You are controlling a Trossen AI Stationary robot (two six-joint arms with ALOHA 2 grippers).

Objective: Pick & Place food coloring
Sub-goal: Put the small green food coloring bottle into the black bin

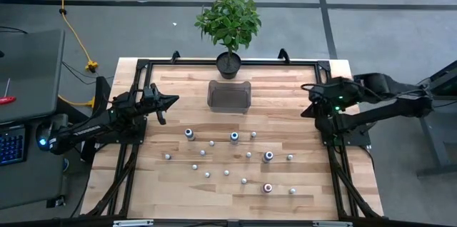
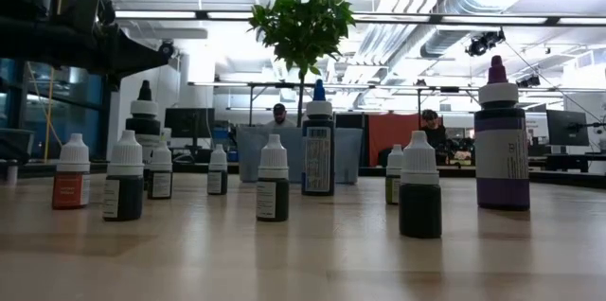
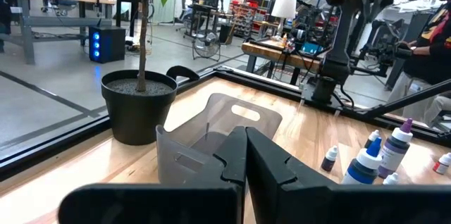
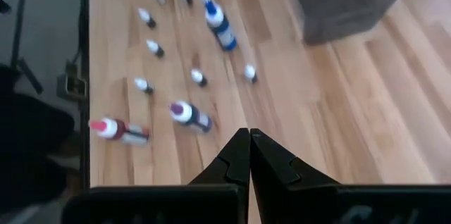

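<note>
Right now we see the food coloring bottles standing scattered over the middle of the table, nearer than the clear bin; our left gripper and right gripper hover at opposite edges, fingers pressed together, holding nothing

The right gripper hangs with jaws shut above the wooden bench, short of the food coloring bottles scattered beside the bin.
</note>
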